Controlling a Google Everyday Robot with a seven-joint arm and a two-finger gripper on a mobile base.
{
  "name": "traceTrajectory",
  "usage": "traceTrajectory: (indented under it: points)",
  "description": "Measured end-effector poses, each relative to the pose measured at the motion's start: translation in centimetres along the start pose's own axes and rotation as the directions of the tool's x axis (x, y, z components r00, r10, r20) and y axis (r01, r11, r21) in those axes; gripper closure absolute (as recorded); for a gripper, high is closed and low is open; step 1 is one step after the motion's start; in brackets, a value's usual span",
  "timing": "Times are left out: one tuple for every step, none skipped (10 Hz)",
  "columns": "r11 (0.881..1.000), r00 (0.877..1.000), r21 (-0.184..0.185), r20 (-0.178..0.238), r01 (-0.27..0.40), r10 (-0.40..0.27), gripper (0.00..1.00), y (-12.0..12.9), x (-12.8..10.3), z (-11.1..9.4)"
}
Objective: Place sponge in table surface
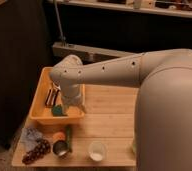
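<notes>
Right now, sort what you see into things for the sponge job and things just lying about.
For the job:
sponge, lying in the orange bin
table
gripper, down at the bin, close to the sponge

Lying about:
white cup
cloth
grapes
metal can

An orange-yellow plastic bin [39, 101] sits at the far left, with a few dark, brownish items [53, 95] lying against its far left side; what they are cannot be told. Near the bin's front wall, a pale grey-blue cloth [31, 135] lies crumpled at the left edge, and a dark bunch of grapes [36, 151] lies just nearer than it. Right of the grapes stands a metal cup [60, 148], with a small orange object [59, 136] and a green one [69, 134] just behind it. A white cup [97, 150] stands further right. A grey rail [86, 52] runs behind.
</notes>
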Motion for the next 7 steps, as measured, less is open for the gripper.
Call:
traceTrajectory:
  points:
    - [1.0,1.0,0.0,0.0,0.0,0.0,0.35,0.0,0.0,0.0]
    - [1.0,1.0,0.0,0.0,0.001,-0.001,0.35,0.0,0.0,0.0]
    - [1.0,1.0,0.001,0.004,0.008,-0.008,0.35,0.0,-0.1,-0.1]
    - [1.0,0.999,0.001,0.023,0.029,-0.029,0.35,0.1,-0.6,-0.4]
    - [0.998,0.997,-0.003,0.05,0.06,-0.06,0.35,0.4,-1.7,-0.6]
    - [0.995,0.992,-0.012,0.083,0.099,-0.098,0.35,0.8,-3.5,-1.1]
    - [0.992,0.988,-0.022,0.101,0.122,-0.119,0.35,1.0,-4.7,-1.4]
